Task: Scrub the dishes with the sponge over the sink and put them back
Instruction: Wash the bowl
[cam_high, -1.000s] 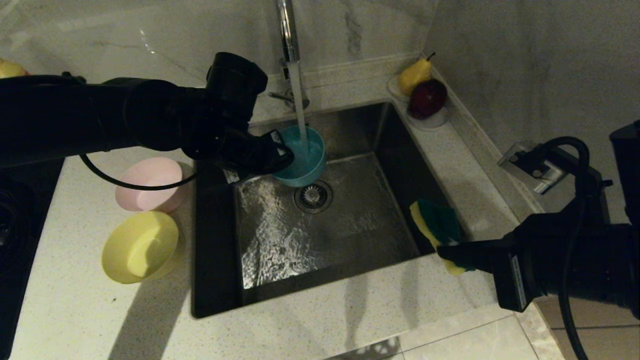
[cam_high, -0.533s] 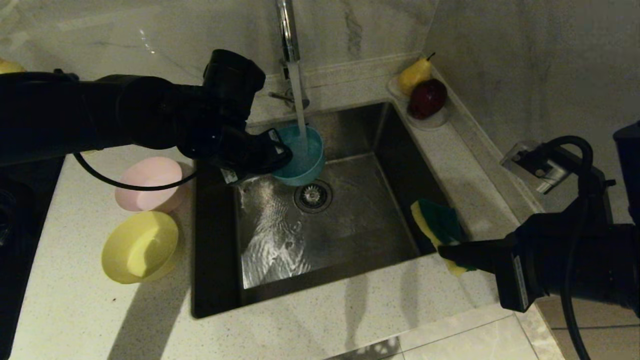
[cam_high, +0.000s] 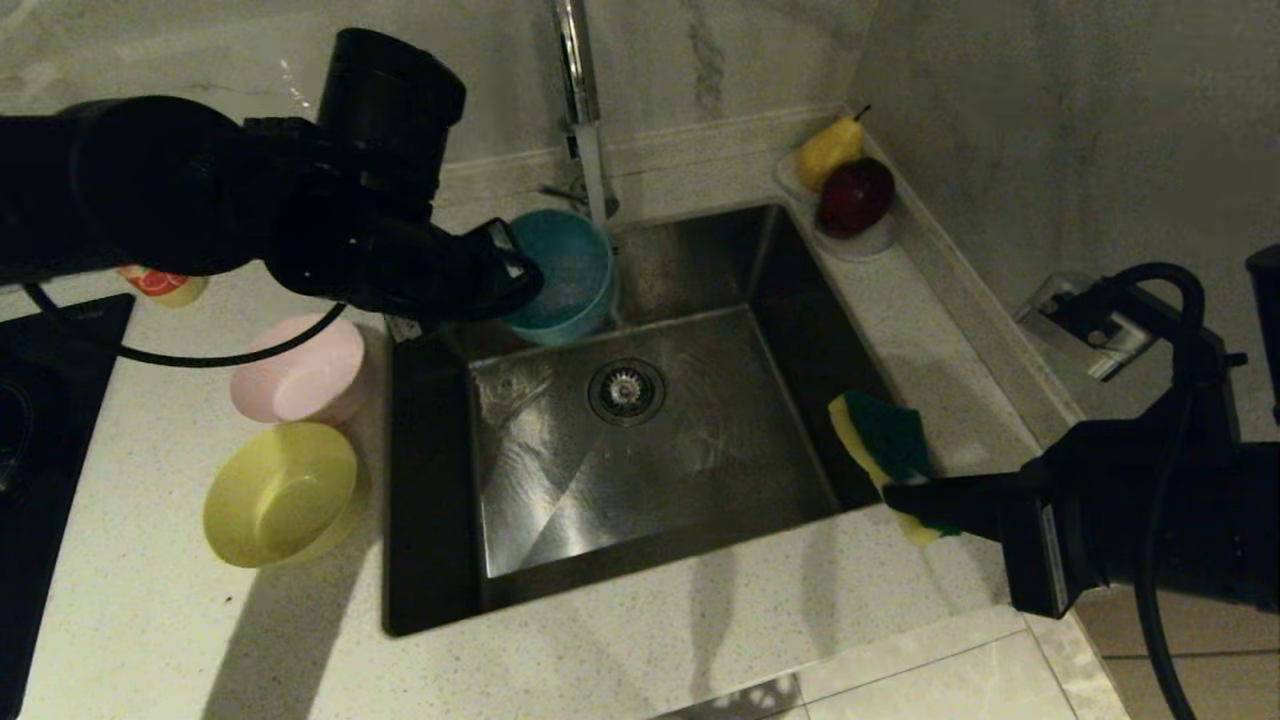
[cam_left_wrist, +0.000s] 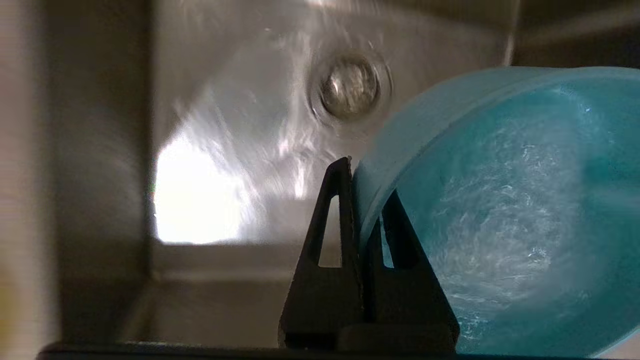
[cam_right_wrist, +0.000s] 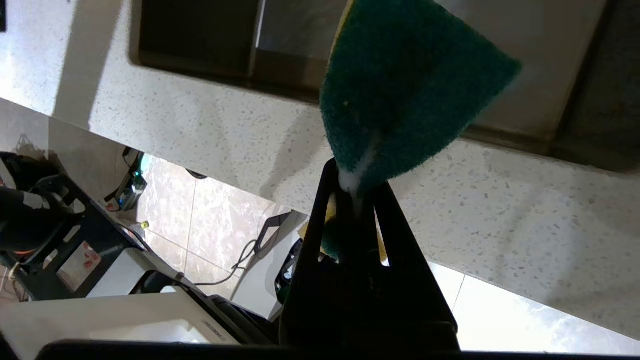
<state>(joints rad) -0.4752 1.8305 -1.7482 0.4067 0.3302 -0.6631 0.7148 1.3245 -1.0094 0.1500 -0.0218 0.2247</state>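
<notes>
Blue bowl (cam_high: 560, 275), rim pinched by left fingers (cam_left_wrist: 345, 210), beside tap (cam_high: 580, 90).

You can't see the left edge of the blue bowl (cam_high: 560, 275) from the head camera, because the left gripper (cam_high: 515, 275) and its arm cover it; in the left wrist view the same bowl runs off the picture's edge and the drain (cam_left_wrist: 349, 88) is smeared by blur. The right gripper (cam_high: 905, 497) hides the lower end of the sponge (cam_high: 885, 445). Behind the left arm, a small object with an orange label (cam_high: 160, 285) on the counter (cam_high: 700, 620) is mostly covered, so you cannot tell what it is.
</notes>
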